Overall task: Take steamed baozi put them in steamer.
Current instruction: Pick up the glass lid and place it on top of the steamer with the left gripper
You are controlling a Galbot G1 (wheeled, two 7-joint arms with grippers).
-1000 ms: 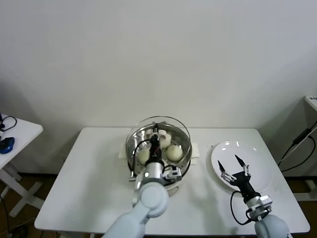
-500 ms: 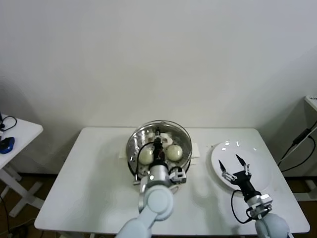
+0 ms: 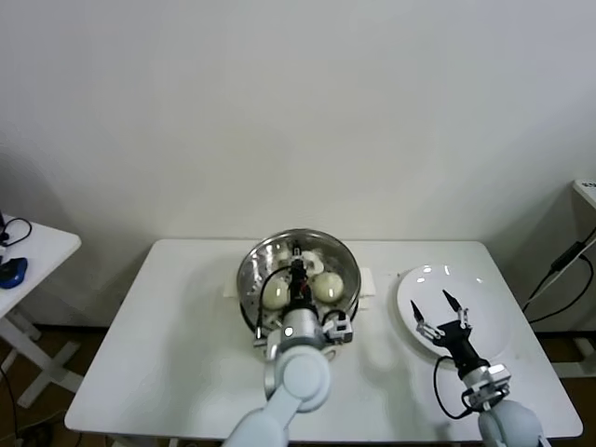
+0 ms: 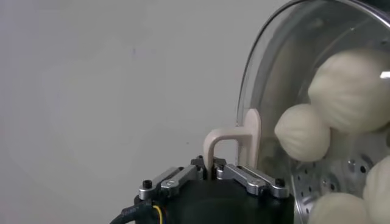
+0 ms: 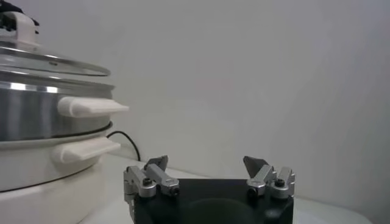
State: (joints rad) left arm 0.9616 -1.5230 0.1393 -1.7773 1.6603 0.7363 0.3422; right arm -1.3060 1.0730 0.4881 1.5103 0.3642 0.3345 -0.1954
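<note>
Buns sit inside the steamer, at the middle of the white table; the left wrist view shows four of them through the glass lid. The lid lies over the steamer, and the left gripper has its jaws closed on the lid's cream handle, its arm reaching in from the near edge over the pot. To the right, well apart, the right gripper hangs over a white plate with its jaws spread open, holding nothing. A small side table stands at far left, with a blue object on it.
</note>
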